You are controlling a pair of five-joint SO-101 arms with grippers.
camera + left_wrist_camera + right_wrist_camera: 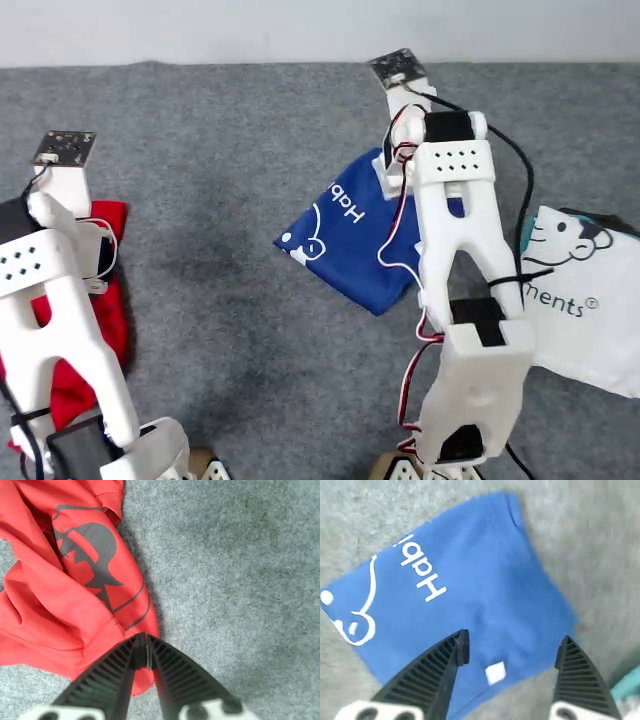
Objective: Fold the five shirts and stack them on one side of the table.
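I have two pincers. My left pincer (144,652) is pressed shut, tip to tip, above the edge of the red shirt (65,605). I think it is idle, just held still there. I cannot tell if any cloth is caught between the tips. The red shirt looks bunched up and full of wrinkles, so I think it is not folded yet. From above, it lies at the left side of the frame (112,290), and my left arm covers a lot of it.

My right pincer (514,645) is wide apart and holds nothing. It hangs over the blue shirt (470,570), close to a small white tag (495,672). The blue shirt looks like a neat flat shape, so I think it is folded, and my wide pincer may be ready to grab it for stacking. From above, it sits in the middle of the frame (345,235), with my right arm hiding its right part.

A white shirt (580,320) lies at the right of the frame on top of a teal shirt and a black one. The frame edge cuts it off, so I cannot tell if it is folded. I count five shirts.
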